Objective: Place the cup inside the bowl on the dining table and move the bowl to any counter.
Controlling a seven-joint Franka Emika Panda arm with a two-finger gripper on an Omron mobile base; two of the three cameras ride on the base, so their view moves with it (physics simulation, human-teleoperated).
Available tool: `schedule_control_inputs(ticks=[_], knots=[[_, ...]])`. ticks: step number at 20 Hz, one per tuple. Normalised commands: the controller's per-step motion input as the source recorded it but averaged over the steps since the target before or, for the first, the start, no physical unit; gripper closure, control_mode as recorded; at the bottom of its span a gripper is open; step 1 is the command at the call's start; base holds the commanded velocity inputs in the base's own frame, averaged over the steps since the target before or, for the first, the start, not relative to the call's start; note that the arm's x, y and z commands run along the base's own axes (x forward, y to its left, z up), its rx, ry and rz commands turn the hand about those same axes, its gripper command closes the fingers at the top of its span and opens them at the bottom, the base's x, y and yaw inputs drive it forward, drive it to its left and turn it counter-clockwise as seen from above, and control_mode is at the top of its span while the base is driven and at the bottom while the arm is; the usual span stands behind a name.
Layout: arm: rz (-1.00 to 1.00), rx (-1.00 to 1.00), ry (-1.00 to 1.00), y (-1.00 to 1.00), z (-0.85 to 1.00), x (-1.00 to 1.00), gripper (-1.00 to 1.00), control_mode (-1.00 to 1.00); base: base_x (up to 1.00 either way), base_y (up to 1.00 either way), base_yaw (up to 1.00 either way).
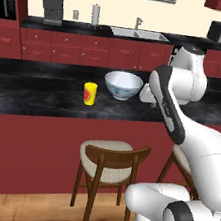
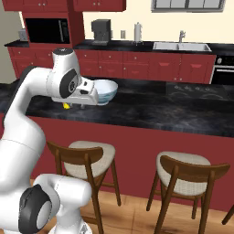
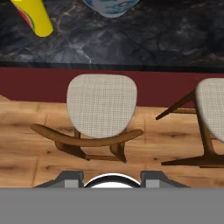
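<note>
A: Nearest first: gripper above the stool, facing down past the near edge of the dining table. Fingertips apart, roughly half spread, nothing between them.

B: Holding nothing, then. And the cup?

A: Upright on the black top, left of the bowl and clear of it, not touching. Not yet inside.

B: So what could go wrong?

A: Could clip the bowl on the swing left, with the hand out in front of it. Might shove it into the cup and topple that.

B: And at the grasp?

A: Small and round, so likely to tip or roll if struck by one finger first. Close enough to the front edge to end up on the floor by the stools.

B: Farther back?

A: Counter with the sink well beyond. Long carry, with a loose cup rattling in a bowl pinched by its rim. Could slip or spill.
</note>
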Motion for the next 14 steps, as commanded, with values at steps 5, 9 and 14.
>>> schedule_control_inputs(ticks=[5, 9, 14], knots=[[0.00, 0.00, 0.00, 0.07, 0.00, 0.03, -1.00, -1.00, 0.00, 0.00, 0.00], [-0.01, 0.00, 0.00, 0.26, -0.01, 0.05, -1.00, -1.00, 0.00, 0.00, 0.00], [-0.01, -0.02, 0.00, 0.32, 0.00, 0.07, -1.00, -1.00, 0.00, 0.00, 0.00]])
